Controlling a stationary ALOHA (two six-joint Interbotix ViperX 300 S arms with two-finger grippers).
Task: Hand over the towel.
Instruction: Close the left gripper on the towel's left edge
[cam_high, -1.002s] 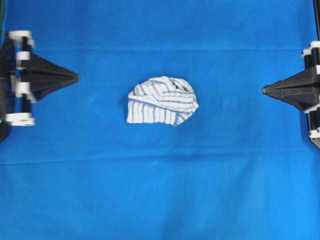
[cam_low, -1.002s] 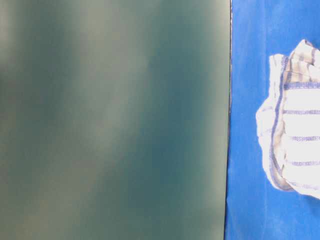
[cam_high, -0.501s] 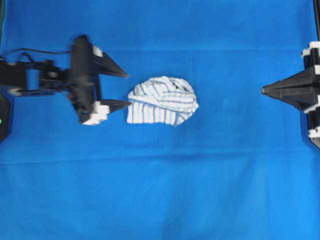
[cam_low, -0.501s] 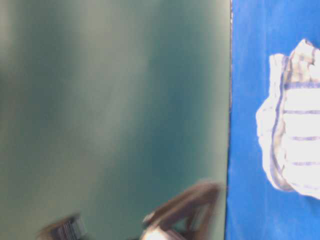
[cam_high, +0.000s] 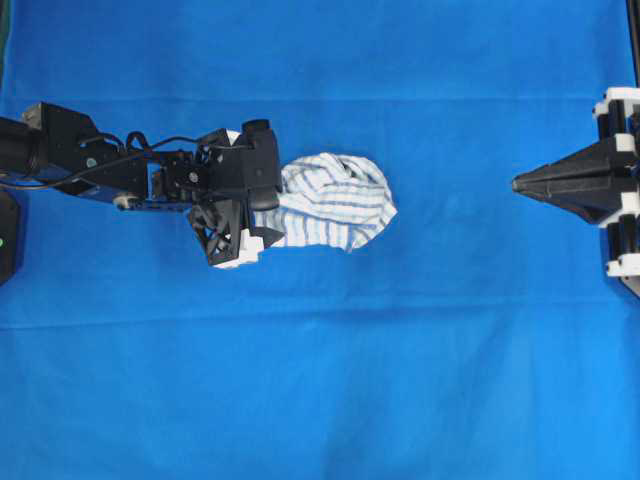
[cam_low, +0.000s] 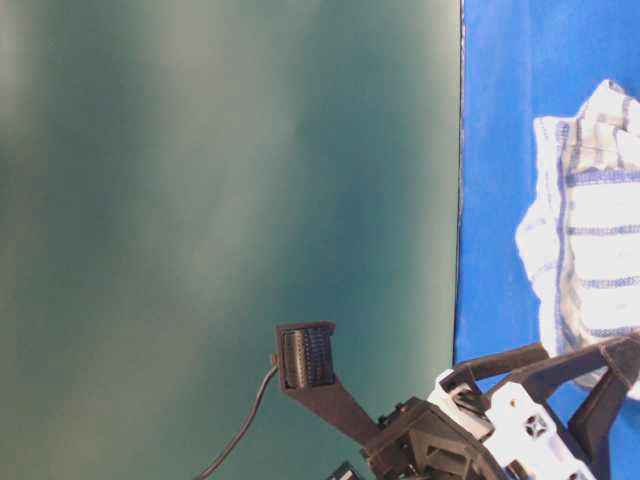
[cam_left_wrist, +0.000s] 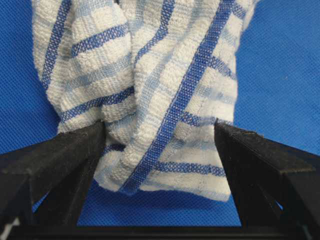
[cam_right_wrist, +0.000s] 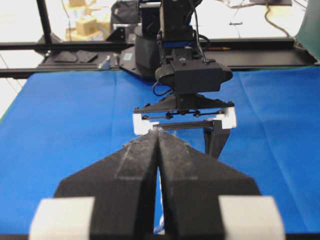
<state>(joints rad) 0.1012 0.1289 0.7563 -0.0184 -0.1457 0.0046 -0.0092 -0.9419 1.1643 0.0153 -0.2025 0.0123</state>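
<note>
1. The towel (cam_high: 335, 200) lies bunched in a soft heap in the middle of the tabletop, on the big blue cloth (cam_high: 320, 380).
2. My left tool (cam_left_wrist: 160, 160) is wide open, with one finger on each side of the towel's near end. The fingers (cam_left_wrist: 65, 155) touch the folds, but I am not squeezing yet.
3. If I close now, I may pinch only one loose fold. Then the towel could slide out when I lift.
4. If I go too low, I think I could grab the blue cloth too and drag it up with the towel.
5. My right tool (cam_high: 520, 184) is closed tight and empty, well apart on the other side. It has to open before it can take the towel, or the towel just drops.
</note>
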